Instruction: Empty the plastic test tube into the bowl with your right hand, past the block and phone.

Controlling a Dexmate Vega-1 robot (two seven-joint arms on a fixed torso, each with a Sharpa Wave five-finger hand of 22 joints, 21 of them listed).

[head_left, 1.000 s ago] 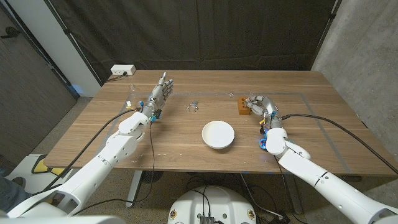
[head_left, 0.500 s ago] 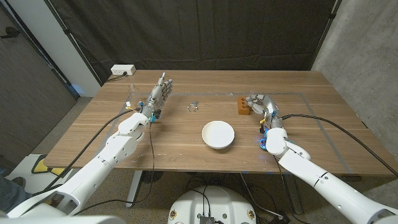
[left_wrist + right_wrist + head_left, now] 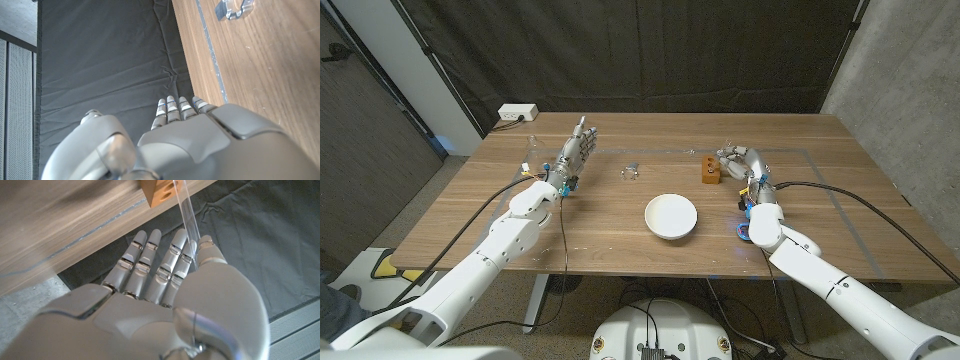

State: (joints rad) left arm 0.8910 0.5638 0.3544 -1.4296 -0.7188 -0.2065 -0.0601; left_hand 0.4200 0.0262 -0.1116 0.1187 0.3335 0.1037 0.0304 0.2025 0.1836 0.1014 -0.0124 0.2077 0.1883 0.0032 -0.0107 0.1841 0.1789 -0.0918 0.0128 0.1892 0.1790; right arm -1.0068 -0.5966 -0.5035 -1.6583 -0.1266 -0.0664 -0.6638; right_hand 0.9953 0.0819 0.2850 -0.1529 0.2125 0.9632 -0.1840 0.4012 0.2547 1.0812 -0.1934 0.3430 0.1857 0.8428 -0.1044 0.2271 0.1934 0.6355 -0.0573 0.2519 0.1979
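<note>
The white bowl [image 3: 671, 216] sits at the table's middle front. A wooden block [image 3: 709, 170] with holes stands behind it to the right, and my right hand [image 3: 742, 164] is just right of the block. In the right wrist view the clear plastic test tube [image 3: 186, 217] runs from between the thumb and fingers of my right hand [image 3: 165, 305] towards the block [image 3: 157, 191]; its far end is at the block's top. My left hand [image 3: 576, 150] stands at the left back with fingers straight and apart, holding nothing.
A small clear object [image 3: 631, 170] lies between the two hands behind the bowl, also seen in the left wrist view [image 3: 235, 7]. A white power strip [image 3: 517, 113] sits at the back left corner. Dark curtains hang behind the table [image 3: 820, 215].
My right hand has risen slightly, with the tube in it. The left arm and the bowl have not moved.
</note>
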